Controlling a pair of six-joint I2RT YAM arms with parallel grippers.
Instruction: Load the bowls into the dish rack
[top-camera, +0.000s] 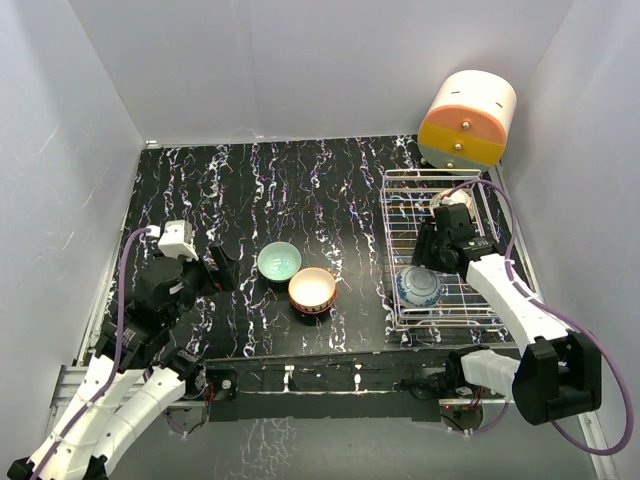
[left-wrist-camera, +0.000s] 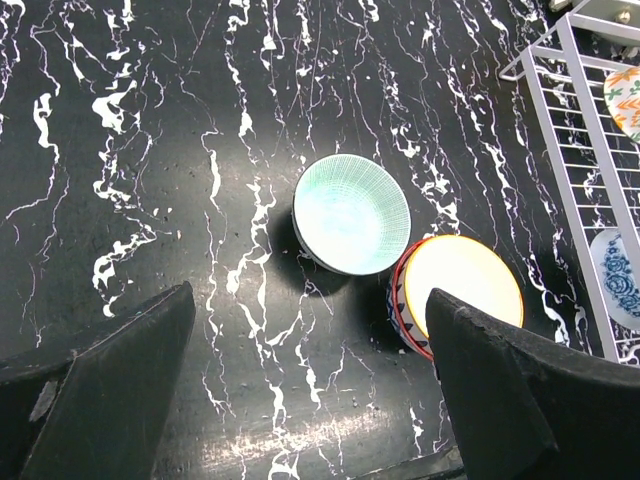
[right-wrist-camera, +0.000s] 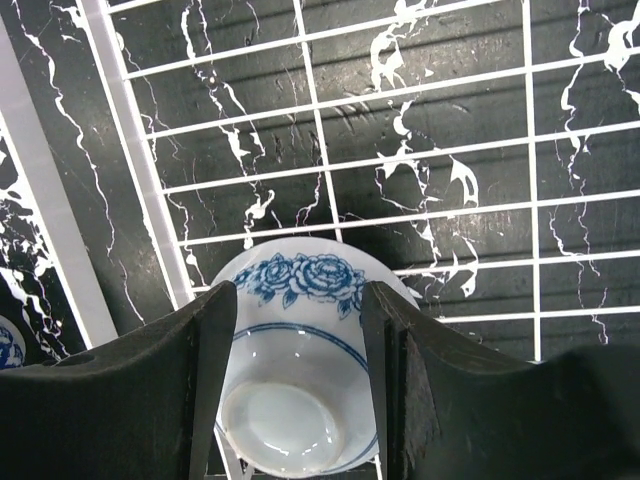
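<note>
Top external: black, white-veined table (top-camera: 200, 190), with the silver wire dish rack (top-camera: 410, 210) along its right side, long axis running near to far, thin grid floor and upright tines. Just past its far end, a rounded cream-and-orange drawer box (top-camera: 467, 120).

Two bowls inside the rack: blue-and-white bowl (top-camera: 420, 287) at the near end, white with blue roses and a blue band; cream bowl with orange flower (left-wrist-camera: 625, 100) toward the far end, barely visible from above. Two more out on the table, left of the rack and well apart from it, side by side and seemingly touching: mint green bowl (top-camera: 279, 261), finely ribbed inside, and red-orange bowl (top-camera: 312, 290), white inside, just near and right of the mint one.

Over the rack, right gripper (right-wrist-camera: 298, 290), jaws partway apart, nothing clamped between them. Beyond the gap and wider than it, the blue-and-white bowl, foot ring turned toward the camera. Cannot tell whether the fingertips touch it.

Left of the mint green bowl, left gripper (top-camera: 220, 268), spread wide above the table, gripping nothing.

Only from the right wrist: rose pattern and foot ring up close. Only from the left wrist: orange leaf print on the flower bowl and the patterned outer band of the red-orange bowl. Only from above: both arms and the whole drawer box.
</note>
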